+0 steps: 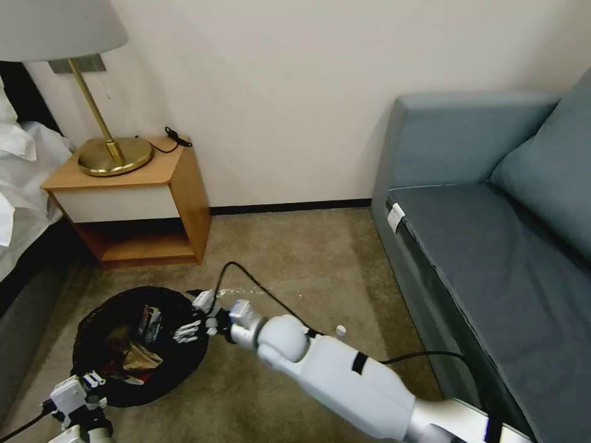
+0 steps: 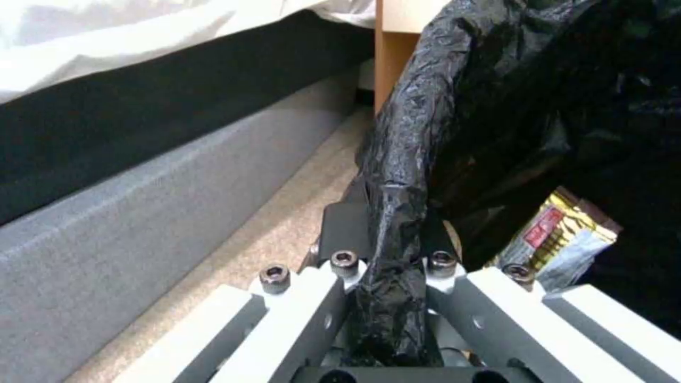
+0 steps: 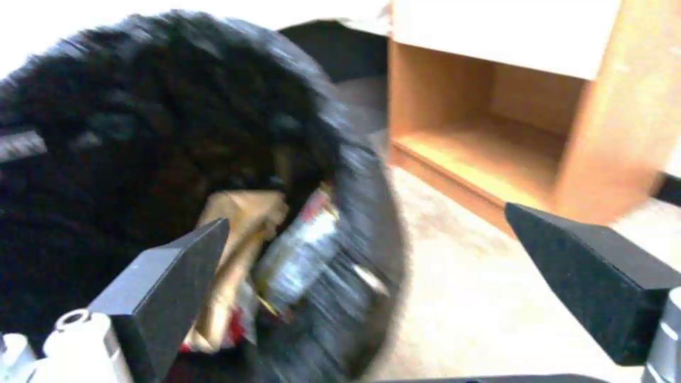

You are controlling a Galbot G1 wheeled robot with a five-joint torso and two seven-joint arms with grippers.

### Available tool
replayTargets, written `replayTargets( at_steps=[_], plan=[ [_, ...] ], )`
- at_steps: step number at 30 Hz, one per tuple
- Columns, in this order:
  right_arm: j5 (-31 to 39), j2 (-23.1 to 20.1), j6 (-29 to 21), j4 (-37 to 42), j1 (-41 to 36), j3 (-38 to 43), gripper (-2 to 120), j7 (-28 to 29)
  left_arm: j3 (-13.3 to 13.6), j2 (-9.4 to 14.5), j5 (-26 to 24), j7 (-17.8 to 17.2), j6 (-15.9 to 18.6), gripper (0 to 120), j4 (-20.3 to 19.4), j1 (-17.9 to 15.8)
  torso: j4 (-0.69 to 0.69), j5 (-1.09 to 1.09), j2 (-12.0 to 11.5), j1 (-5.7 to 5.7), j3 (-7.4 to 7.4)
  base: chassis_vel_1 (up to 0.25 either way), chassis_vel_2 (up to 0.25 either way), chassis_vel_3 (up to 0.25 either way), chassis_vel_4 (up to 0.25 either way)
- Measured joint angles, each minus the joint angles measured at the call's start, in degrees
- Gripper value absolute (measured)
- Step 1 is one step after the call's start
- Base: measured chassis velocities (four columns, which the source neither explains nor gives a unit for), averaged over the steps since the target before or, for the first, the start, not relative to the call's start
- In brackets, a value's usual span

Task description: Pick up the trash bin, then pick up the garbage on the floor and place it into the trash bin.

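The small round trash bin [image 1: 132, 344], lined with a crinkly black plastic bag over its rim, is at the lower left of the head view, over tan carpet [image 1: 295, 258] and near a wooden nightstand [image 1: 132, 203]. Inside it lie crumpled tan paper [image 1: 140, 355], a red-and-white packet [image 1: 149, 321] and a flat gold-and-dark bar wrapper [image 2: 561, 236]. A small clear bottle's white cap [image 1: 340, 331] shows on the carpet beside the right arm; the rest of the bottle is hidden.

The left gripper [image 2: 389, 276] is at the bin's near edge, its fingers closed tight on a fold of the black bag at the rim. The right gripper [image 3: 369, 276] is just over the bin's far-right edge, its dark pads [image 3: 177, 276] spread wide apart with nothing between them.

A brass table lamp [image 1: 114, 154] stands on the nightstand. A bed with white linen [image 1: 18, 166] lies to the left, a grey-blue sofa [image 1: 492, 234] to the right.
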Motion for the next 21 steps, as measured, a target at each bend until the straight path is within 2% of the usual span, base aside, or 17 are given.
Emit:
replayTargets(
  at_steps=[5, 7, 10, 12, 15, 18, 19, 21],
  plan=[
    [-0.21, -6.72, 1.39, 0.30, -2.10, 2.63, 100, -1.17, -0.05, 0.00, -0.35, -0.02, 0.00, 2, 0.15, -0.05, -0.01, 0.01, 0.00, 0.00, 0.00, 0.000, 0.000, 0.000, 0.000],
    [-0.52, -7.74, 1.67, 0.02, -2.36, 3.08, 100, -1.35, -0.07, 0.00, -0.41, -0.02, 0.00, 2, 0.23, -0.05, -0.01, 0.01, 0.00, 0.00, 0.00, 0.000, 0.000, 0.000, 0.000],
    [-3.80, -12.07, 1.92, -0.98, -3.30, 5.19, 100, -2.70, -0.11, 0.00, -0.68, -0.03, 0.00, 2, 0.53, -0.07, -0.01, 0.01, 0.00, 0.00, 0.00, 0.000, 0.000, 0.000, 0.000],
    [-4.67, -12.92, 1.69, -1.02, -3.56, 5.76, 100, -2.78, -0.11, 0.00, -0.72, -0.03, -0.01, 2, 0.64, -0.08, -0.01, 0.01, 0.00, 0.00, 0.00, 0.000, 0.000, 0.000, 0.000],
    [-4.75, -15.16, -1.11, -0.10, -4.59, 6.91, 100, -0.59, -0.12, 0.00, -0.79, -0.04, -0.06, 2, 0.95, -0.22, -0.02, 0.00, 0.00, 0.00, 0.00, 0.000, 0.000, 0.000, 0.000],
    [6.84, -17.64, -10.00, 5.01, -6.14, 7.22, 100, 9.37, -0.04, 0.00, -0.83, -0.04, -0.15, 2, 1.23, -0.43, 0.00, 0.01, 0.00, 0.00, 0.00, 0.000, 0.000, 0.000, 0.000],
    [6.84, -17.64, -10.00, 5.01, -6.14, 7.22, 100, 9.37, -0.04, 0.00, -0.83, -0.04, -0.15, 2, 1.23, -0.43, 0.00, 0.01, 0.00, 0.00, 0.00, 0.000, 0.000, 0.000, 0.000],
    [12.37, -18.91, -16.06, 8.45, -6.86, 7.69, 100, 15.76, -0.02, 0.00, -0.89, -0.04, -0.16, 2, 1.27, -0.44, 0.00, 0.00, 0.00, 0.00, 0.00, 0.000, 0.000, 0.000, 0.000]
  ],
)
